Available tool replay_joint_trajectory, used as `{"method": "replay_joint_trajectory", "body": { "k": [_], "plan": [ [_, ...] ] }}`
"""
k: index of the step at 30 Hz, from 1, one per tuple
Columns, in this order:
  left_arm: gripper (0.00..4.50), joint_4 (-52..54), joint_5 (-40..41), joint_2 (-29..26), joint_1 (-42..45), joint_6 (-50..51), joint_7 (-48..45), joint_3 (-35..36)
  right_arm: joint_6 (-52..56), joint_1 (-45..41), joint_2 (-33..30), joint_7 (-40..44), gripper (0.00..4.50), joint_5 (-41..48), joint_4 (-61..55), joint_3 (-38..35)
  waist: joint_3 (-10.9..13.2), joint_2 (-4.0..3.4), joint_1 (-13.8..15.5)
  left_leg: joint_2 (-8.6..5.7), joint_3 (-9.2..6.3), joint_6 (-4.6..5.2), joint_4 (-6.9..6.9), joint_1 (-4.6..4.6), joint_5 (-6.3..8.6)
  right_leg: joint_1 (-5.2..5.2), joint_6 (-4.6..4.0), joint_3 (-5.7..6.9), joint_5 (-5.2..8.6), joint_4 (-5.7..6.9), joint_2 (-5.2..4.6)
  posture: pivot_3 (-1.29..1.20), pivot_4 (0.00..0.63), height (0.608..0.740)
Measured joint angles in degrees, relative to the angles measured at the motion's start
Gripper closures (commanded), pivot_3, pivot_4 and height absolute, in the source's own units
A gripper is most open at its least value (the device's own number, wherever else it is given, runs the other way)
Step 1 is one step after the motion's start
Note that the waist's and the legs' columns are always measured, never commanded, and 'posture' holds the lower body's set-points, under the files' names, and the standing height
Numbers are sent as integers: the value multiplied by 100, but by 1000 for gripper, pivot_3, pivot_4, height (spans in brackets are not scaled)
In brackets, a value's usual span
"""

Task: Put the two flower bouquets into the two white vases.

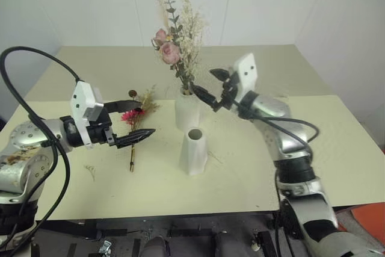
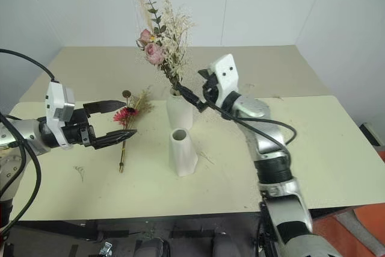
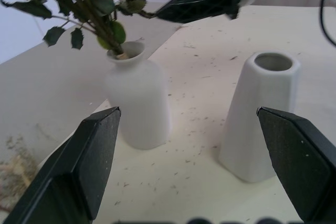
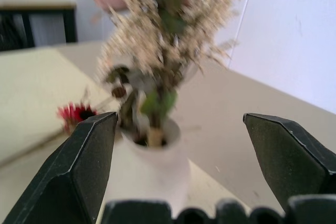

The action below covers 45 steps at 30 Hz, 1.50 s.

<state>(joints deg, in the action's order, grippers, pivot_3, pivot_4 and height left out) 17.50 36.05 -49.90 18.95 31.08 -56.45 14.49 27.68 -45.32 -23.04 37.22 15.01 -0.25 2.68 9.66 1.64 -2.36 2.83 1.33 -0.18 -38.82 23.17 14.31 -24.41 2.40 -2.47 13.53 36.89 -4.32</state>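
Your right gripper is standing with its two black fingers spread wide and nothing between them, hanging just beside the stems of the fuller bouquet, a little above the neck of the bottle-shaped vase. From the right wrist view you are looking straight at that vase's mouth between the parted fingers, with the stems sitting inside it. The pink roses, green leaves and cream sprigs are rising tall above the vase and leaning slightly toward your left.

Your left gripper is also standing open and empty, pointing across the table toward the vases. It is hovering over the thinner bouquet, which is lying flat on the pale table with its magenta flower and tan grasses toward the far side and its stem pointing back toward you. Whether a lower finger is brushing the stem is hard to judge from the head views; it is well above it.

The cone-shaped vase is standing upright and empty, just in front of the bottle-shaped one and near it without touching. In the left wrist view you are seeing both vases framed between the open fingers, with small dried flecks scattered on the table around them.
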Motion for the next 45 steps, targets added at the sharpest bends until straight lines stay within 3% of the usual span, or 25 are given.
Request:
{"method": "replay_joint_trajectory", "body": {
  "k": [5,9,15,22,39,42,45],
  "plan": [
    [0,-168,-341,-74,-229,29,215,-11,394,514,-1299,992,25,415,-570,-232,2,3,45,0,0,1,0,-1,0,4,0,1,0,-8,0,0,150,740],
    [0,-263,-581,-166,-201,252,507,-81,439,598,-1861,1538,25,738,-841,-499,2,4,29,0,0,1,1,-7,1,5,0,-2,1,-5,3,0,150,740],
    [0,-560,-959,-333,613,1852,1301,-836,501,705,-2530,2322,25,1355,-1148,-859,5,9,73,-1,-2,1,-3,-3,1,8,3,0,0,-7,2,0,150,740],
    [0,-1291,-1336,-335,1855,3511,1771,-1788,500,1045,-2887,2789,25,1793,-1535,-1180,6,11,153,-3,-4,1,-2,-1,1,8,4,1,1,-11,3,0,150,740],
    [0,-2727,-2049,679,2548,3517,1897,-2715,554,1756,-2967,2481,25,2256,-2323,-1518,8,14,161,-6,-7,1,-10,0,0,8,3,1,0,-3,1,0,150,740],
    [609,-2767,-2129,742,2576,3499,1869,-2746,571,1838,-2987,2417,0,2350,-2390,-1561,8,14,165,-6,-7,1,-10,0,0,9,3,1,1,-4,1,0,150,740],
    [1558,-2815,-2204,792,2592,3466,1858,-2745,589,1897,-2998,2378,0,2416,-2422,-1565,8,14,167,-7,-7,1,-11,-2,0,12,3,1,1,-3,0,0,150,740]
  ]
}}
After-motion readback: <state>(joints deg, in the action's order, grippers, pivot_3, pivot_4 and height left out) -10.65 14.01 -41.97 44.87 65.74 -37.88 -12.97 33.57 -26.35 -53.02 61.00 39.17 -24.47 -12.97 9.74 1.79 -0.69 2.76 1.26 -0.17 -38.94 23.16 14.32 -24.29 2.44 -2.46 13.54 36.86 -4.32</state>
